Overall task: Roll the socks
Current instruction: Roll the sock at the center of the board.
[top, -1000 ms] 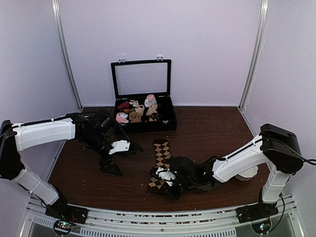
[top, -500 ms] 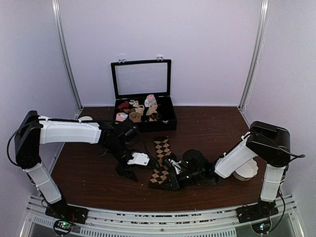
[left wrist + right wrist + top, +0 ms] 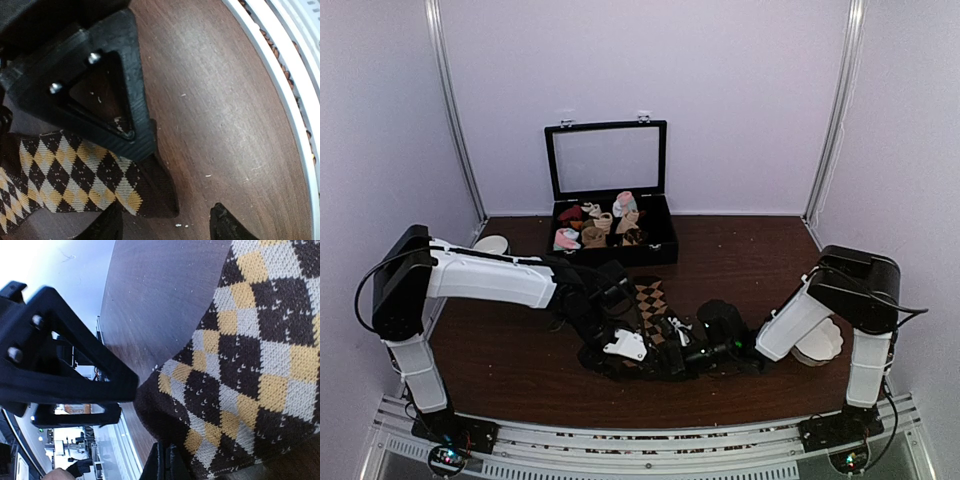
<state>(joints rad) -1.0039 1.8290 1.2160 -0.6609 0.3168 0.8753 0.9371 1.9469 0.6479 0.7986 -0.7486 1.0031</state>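
"Brown argyle socks (image 3: 651, 297): where?"
"Centre of the table (image 3: 500, 350), long axis twelve to six. At the six-o'clock end the left gripper (image 3: 165, 227) straddles them, jaws apart. At four, the right gripper (image 3: 162, 461) is closed, possibly pinching fabric."
"Roll direction?"
"Toward twelve, likely."

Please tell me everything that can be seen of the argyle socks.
The socks look soft and knitted, dark brown with tan and grey diamonds. They lie on the wooden table, far end flat, near end bunched. The right claw is shut on that end; the left claw stands open over a corner.
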